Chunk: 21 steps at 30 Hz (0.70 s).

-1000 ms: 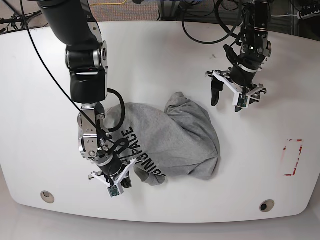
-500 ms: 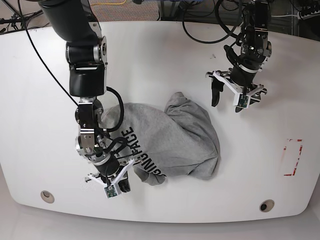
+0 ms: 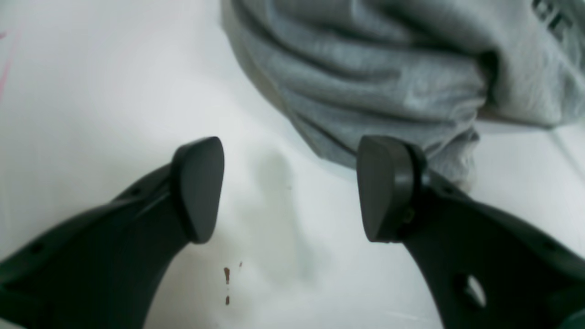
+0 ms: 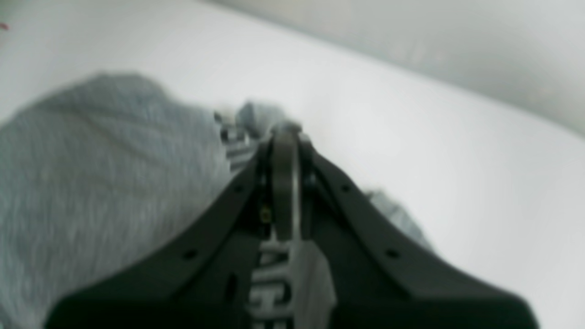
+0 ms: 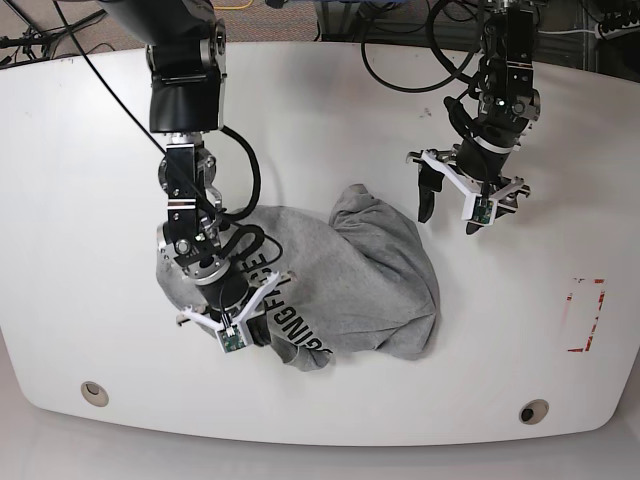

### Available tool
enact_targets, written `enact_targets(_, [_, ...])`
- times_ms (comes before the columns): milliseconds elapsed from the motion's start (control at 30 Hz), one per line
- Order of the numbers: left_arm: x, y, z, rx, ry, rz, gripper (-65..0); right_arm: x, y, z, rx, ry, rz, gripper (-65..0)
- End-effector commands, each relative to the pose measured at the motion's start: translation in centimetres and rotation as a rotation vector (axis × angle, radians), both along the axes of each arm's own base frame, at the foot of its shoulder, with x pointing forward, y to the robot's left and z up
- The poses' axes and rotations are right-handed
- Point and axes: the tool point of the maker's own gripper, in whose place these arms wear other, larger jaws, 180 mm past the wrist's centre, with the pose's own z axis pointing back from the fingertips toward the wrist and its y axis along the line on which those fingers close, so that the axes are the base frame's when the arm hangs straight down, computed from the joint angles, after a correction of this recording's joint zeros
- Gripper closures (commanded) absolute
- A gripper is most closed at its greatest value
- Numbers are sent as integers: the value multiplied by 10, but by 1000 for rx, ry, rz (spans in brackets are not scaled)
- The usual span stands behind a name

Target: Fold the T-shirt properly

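The light grey T-shirt [image 5: 370, 280] lies bunched on the white table [image 5: 90, 200], its black lettering near the front left. My right gripper [image 5: 250, 335] is at the shirt's front-left edge. In the right wrist view this gripper [image 4: 284, 137] is shut on nothing above the T-shirt [image 4: 91, 183], with lettered cloth lying beyond the fingers. My left gripper [image 5: 447, 210] hovers open just off the shirt's back-right corner. In the left wrist view its fingers [image 3: 199, 187] stand wide apart with bare table between them, and the T-shirt [image 3: 365, 68] lies just past the tips.
A red marked rectangle [image 5: 585, 315] is on the table at the right. Two round holes [image 5: 95, 392] [image 5: 533, 411] sit near the front edge. Cables [image 5: 400, 70] trail across the back. Small brown specks [image 3: 226, 274] dot the table under my left gripper.
My right gripper has moved away from the front edge toward the back, leaving the shirt's lettered edge where it was. The left gripper has shifted slightly left and stays open.
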Motion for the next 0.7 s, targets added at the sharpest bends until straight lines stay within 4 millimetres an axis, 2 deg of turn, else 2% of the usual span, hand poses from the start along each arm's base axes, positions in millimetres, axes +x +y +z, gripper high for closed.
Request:
enact_targets(0, [9,-2,17,-10,-59,-3,-427,-2,-1,18,4,-41,-7,-58])
enact_targets(67, [11,-1,16,-14,-55,1,-427,-17,-7,8,-30,36,-31,-123])
enact_targets(133, [13,-2,17,-16,-58,1,-428,-25,-9,2,-40,69,-41,-161])
enact_targets(400, [13,-3,19,-14,-58,-3,-433,-52,-19,-12,-53,119,-71,-346])
enact_targets(467, [9,-2,13,-9,-42,-1,-438,-64,-25,-18,-68,132,-69,-401])
enact_targets(667, [7,-3,12,-9,-36,-3,-439,-82,-34,-26,-73,139,-82,-466])
